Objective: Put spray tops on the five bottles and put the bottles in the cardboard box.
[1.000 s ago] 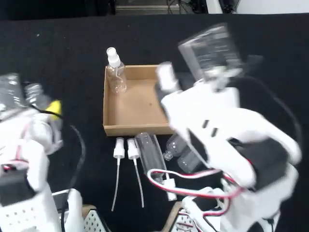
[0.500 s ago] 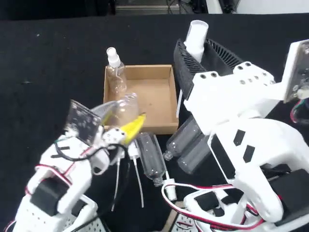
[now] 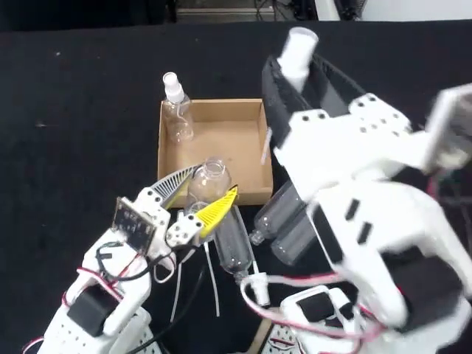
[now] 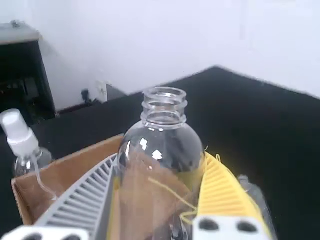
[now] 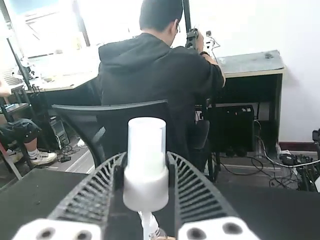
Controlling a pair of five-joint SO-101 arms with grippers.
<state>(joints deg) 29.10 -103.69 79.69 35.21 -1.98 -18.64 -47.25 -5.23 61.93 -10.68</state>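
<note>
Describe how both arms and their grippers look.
Left arm and right arm: white shells, black motors, red and white wires. Left gripper: one grey ribbed finger, one yellow, a small circuit board behind. Right gripper: two black ribbed fingers.

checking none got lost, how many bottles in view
5: capped bottle in the cardboard box, open bottle in the left gripper, three lying bottles before the box, two partly covered.

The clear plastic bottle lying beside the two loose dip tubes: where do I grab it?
Probably take the clear plastic bottle by its round body, from above, closing across its width. It lies flat, open neck pointing away from the brown cardboard box, so both long sides are exposed.
</note>
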